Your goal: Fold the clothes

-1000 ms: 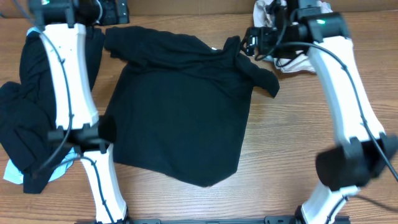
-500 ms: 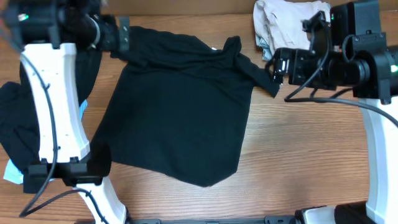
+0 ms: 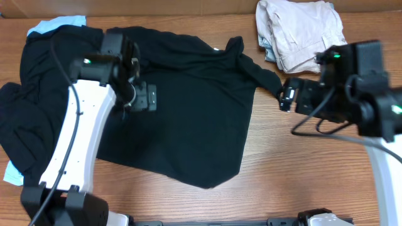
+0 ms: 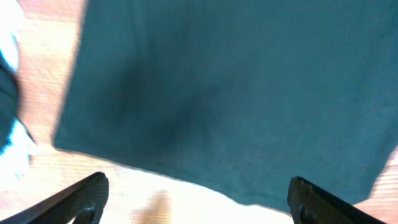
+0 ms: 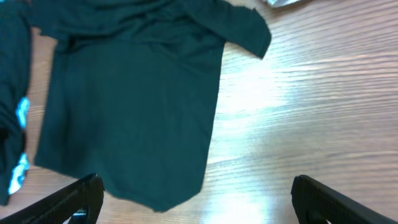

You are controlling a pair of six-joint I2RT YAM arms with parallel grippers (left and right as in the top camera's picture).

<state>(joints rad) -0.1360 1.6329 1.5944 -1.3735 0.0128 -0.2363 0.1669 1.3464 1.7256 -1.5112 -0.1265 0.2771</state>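
Observation:
A black short-sleeved shirt [image 3: 188,113] lies spread flat in the middle of the table, its right sleeve [image 3: 264,78] flopped outward. My left gripper [image 3: 147,97] hovers over the shirt's left half, open, holding nothing. In the left wrist view the shirt [image 4: 236,93] fills the frame and my left gripper [image 4: 199,199] stands wide above its hem. My right gripper [image 3: 287,94] hangs open just right of the sleeve, over bare wood. The right wrist view shows the shirt [image 5: 137,106] to the left, with my right gripper [image 5: 196,199] empty.
A heap of black clothes [image 3: 25,125] lies along the left side, with light blue fabric [image 3: 56,25] peeking out at the back. Folded beige clothes [image 3: 301,31] sit at the back right. A cardboard wall runs along the far edge.
My left arm has swung from the back left corner onto the shirt's left half. My right arm has pulled away from the beige pile toward the sleeve. The shirt lies as before.

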